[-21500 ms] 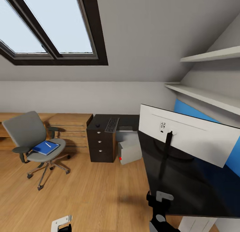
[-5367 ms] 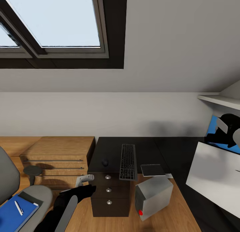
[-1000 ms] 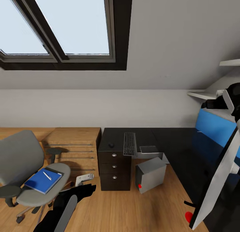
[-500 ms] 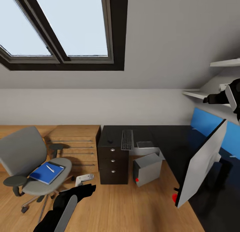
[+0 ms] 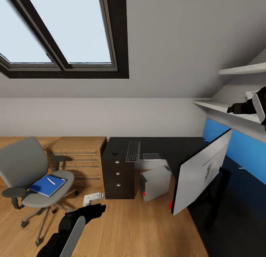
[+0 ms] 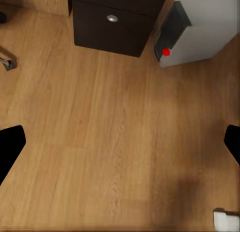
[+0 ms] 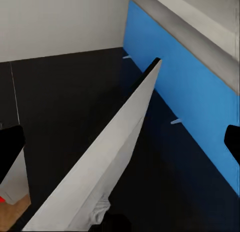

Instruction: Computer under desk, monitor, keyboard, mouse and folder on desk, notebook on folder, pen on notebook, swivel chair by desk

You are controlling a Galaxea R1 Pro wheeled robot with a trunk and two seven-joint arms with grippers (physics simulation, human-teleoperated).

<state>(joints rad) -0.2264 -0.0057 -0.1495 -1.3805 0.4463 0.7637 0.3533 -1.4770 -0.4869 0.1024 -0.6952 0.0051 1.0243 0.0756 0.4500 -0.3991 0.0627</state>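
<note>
- Head view: the folder with the pen lies on the swivel chair; keyboard and mouse lie on the worktop; monitor tilts over it.
- Left wrist view: left pincer spread above wooden floor, near the computer.
- Right wrist view: right pincer spread above the monitor's edge.

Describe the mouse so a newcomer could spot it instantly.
Find the black desk under the sloped ceiling, then its end with three silver-knobbed drawers. On top there, beside the long keyboard on the side toward the wooden drawer chest, sits the mouse: a small rounded black lump, unlike the flat, long keyboard.
</note>
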